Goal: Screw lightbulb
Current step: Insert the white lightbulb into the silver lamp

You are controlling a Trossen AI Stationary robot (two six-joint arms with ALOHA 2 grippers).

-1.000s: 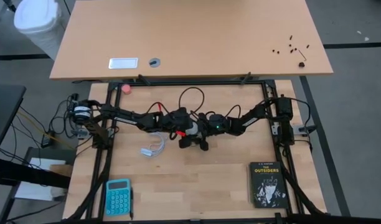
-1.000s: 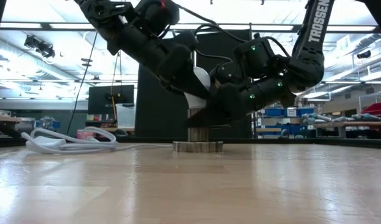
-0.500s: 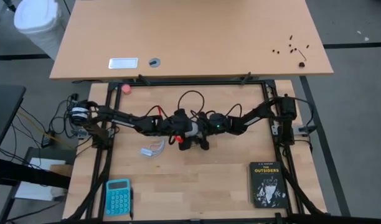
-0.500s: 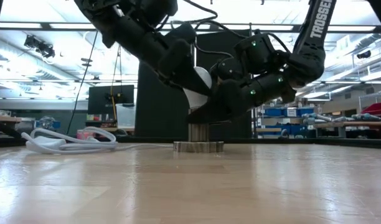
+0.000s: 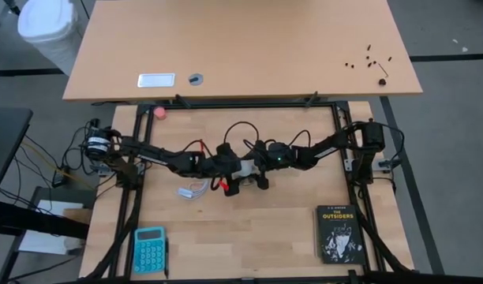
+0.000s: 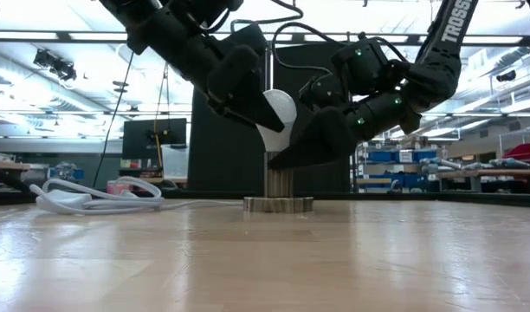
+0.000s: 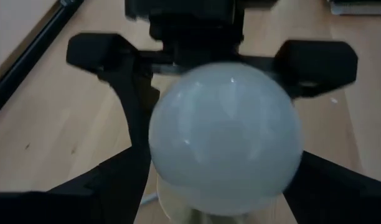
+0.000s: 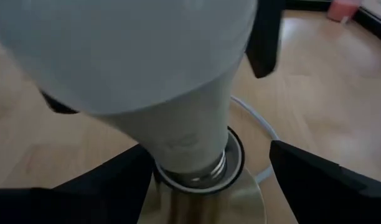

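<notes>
The white lightbulb point(image 6: 280, 111) stands upright with its grey screw base in the socket of a lamp base with a round wood-grained foot at the table's middle. My left gripper point(image 7: 225, 180) reaches in from the table's left, slanting down. It is open, with one finger on either side of the bulb's globe point(image 7: 225, 137). My right gripper point(image 8: 203, 186) comes from the table's right, lower down, also open. Its fingers stand on either side of the bulb's neck point(image 8: 190, 137), just above the socket point(image 8: 240, 199). In the high view both grippers meet over the bulb point(image 5: 243, 167).
The socket's white cord point(image 6: 92, 198) lies coiled on the table to the left of the bulb point(image 5: 192, 189). A black book point(image 5: 338, 233) lies near the front right and a blue calculator point(image 5: 149, 249) at the front left. A pink ball point(image 5: 160, 112) sits at the far left.
My left gripper has drawn back a little from the bulb toward the table's left and upward, uncovering more of the globe. My right gripper has risen slightly beside the neck. The bulb has stayed upright in the socket.
</notes>
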